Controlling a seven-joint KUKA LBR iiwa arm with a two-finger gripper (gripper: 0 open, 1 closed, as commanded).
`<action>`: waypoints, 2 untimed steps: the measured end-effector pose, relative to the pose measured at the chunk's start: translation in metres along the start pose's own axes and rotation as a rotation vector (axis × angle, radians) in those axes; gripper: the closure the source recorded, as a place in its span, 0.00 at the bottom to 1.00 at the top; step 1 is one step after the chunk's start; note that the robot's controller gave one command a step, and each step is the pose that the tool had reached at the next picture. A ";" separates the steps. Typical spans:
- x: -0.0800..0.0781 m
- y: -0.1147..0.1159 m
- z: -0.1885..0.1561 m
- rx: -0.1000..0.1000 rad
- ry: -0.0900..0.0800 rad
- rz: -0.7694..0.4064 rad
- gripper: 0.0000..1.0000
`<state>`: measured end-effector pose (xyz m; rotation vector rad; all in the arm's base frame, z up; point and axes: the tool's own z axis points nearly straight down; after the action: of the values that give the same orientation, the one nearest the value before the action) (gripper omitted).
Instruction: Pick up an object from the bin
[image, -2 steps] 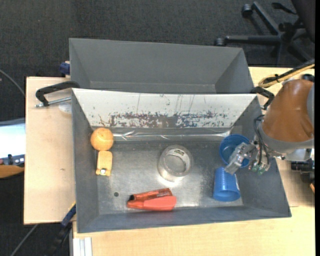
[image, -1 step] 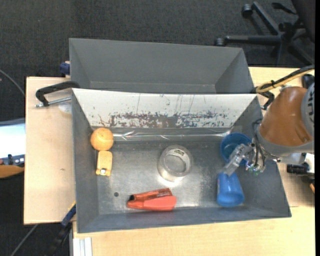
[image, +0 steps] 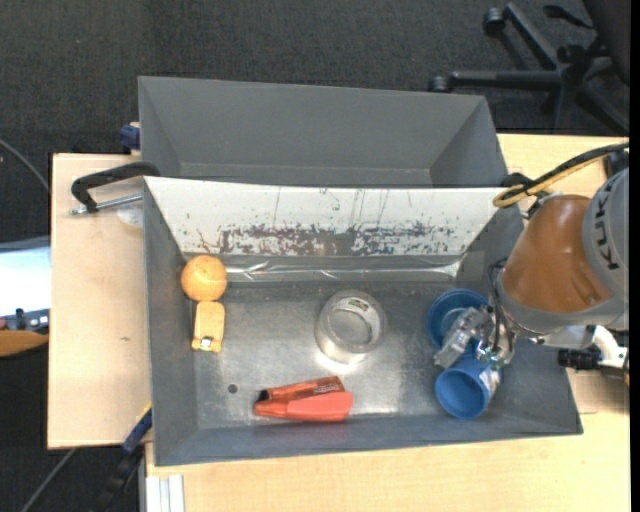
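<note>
Orange-covered wrist (image: 555, 260) | gripper (image: 474, 342) between rear blue plastic cup (image: 446, 312) and front blue cup (image: 462, 393), opening cannot be told | straddle one wall, close squarely.

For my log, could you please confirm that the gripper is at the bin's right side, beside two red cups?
Not quite: both cups, the upper and the lower, are blue, not red. The camera view shows the gripper at the bin's right side, beside them.
</note>
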<state>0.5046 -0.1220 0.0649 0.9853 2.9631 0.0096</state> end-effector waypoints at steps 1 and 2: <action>0.005 0.002 -0.006 -0.011 -0.021 -0.104 1.00; 0.005 0.002 -0.006 -0.011 -0.021 -0.104 1.00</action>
<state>0.5018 -0.1174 0.0710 0.8235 2.9875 0.0137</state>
